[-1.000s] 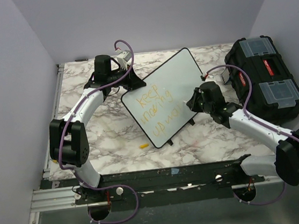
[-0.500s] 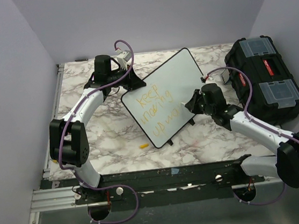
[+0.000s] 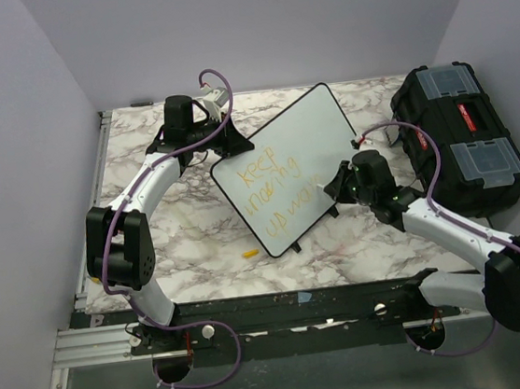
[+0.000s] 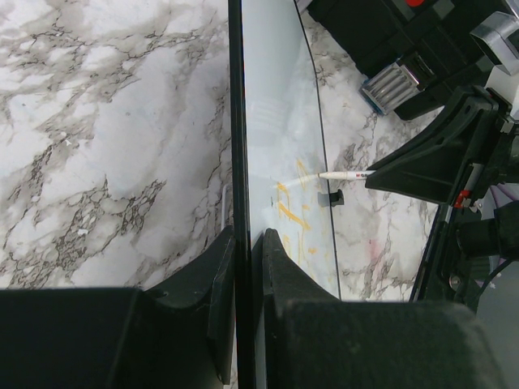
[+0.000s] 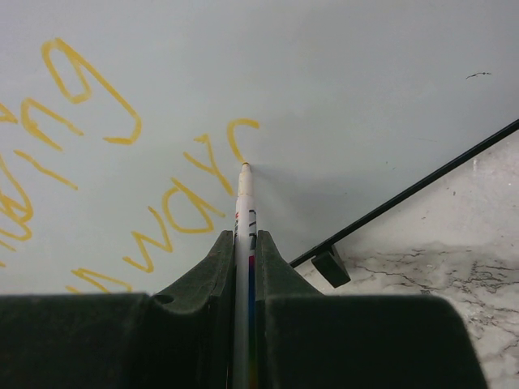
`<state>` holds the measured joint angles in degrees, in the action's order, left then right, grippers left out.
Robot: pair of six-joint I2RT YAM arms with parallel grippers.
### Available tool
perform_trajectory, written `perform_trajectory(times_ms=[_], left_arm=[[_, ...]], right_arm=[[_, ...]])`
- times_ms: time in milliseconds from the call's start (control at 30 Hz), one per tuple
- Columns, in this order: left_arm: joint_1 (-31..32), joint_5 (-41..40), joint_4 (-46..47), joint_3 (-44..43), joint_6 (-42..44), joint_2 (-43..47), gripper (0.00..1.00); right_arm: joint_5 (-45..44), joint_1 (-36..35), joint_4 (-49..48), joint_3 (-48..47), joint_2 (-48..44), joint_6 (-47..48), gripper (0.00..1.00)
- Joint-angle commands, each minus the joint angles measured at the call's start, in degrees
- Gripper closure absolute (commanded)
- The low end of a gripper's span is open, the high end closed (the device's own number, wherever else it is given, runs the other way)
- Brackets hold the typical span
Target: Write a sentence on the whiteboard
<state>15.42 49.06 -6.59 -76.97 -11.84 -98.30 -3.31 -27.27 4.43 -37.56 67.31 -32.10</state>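
The whiteboard (image 3: 318,127) runs lengthwise from near-left to far-right.

The right gripper (image 5: 243,241) pinches a white marker (image 5: 244,203), whose tip touches the whiteboard (image 5: 340,73) at the foot of a hooked yellow-orange stroke. Letters of the sentence (image 5: 174,207) spread to the left. The board's thin black rim runs diagonally at right, with a small black tab (image 5: 331,266) against it and the marble table (image 5: 454,243) beyond.
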Motion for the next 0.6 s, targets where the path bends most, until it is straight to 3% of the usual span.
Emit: perform_trajectory(times_ms=[0,567], left_arm=[[2.0,2.7,-2.9,1.2,5.7,-1.2,1.00],[2.0,2.7,-3.1,0.9,5.8,-1.4,1.00]], right_arm=[[-3.3,0.0,4.3,-1.6,2.0,0.5,0.99],[-4.8,0.0,3.4,-9.9,7.9,2.0,0.99]])
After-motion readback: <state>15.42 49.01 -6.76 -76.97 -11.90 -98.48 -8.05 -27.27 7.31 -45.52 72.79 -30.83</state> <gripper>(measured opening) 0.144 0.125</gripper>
